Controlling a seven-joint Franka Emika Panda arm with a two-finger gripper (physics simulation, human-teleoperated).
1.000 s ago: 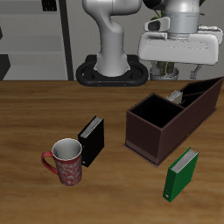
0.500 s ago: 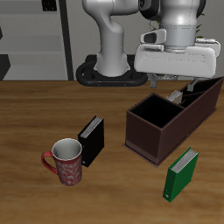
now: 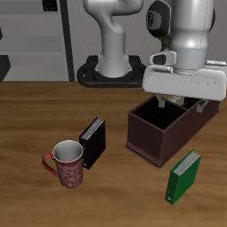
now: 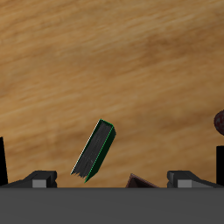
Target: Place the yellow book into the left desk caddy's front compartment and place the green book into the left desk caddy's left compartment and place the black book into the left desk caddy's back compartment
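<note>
- Your fingers are spread wide in the wrist view, one at each edge, with nothing between them.
- The gripper hangs empty just over the desk caddy. Its body hides the sections behind the large open one.
- I cannot make out the yellow book in either view, so I cannot tell you whether it sits in the front compartment.
- Reading the exterior view as a clock face, the green book stands upright on the table at 6 o'clock from the gripper, near the caddy's front wall but apart from it.
- The black book stands at 8 o'clock from the gripper, and a red mug sits just beside it at 8 o'clock again.
- Judging by this, you are between placements, and the green book looks the nearest pick.
- Lift clear of the caddy walls, move toward 6 o'clock, and set the fingers across the thin cover. A book standing on edge may tip if nudged.
</note>
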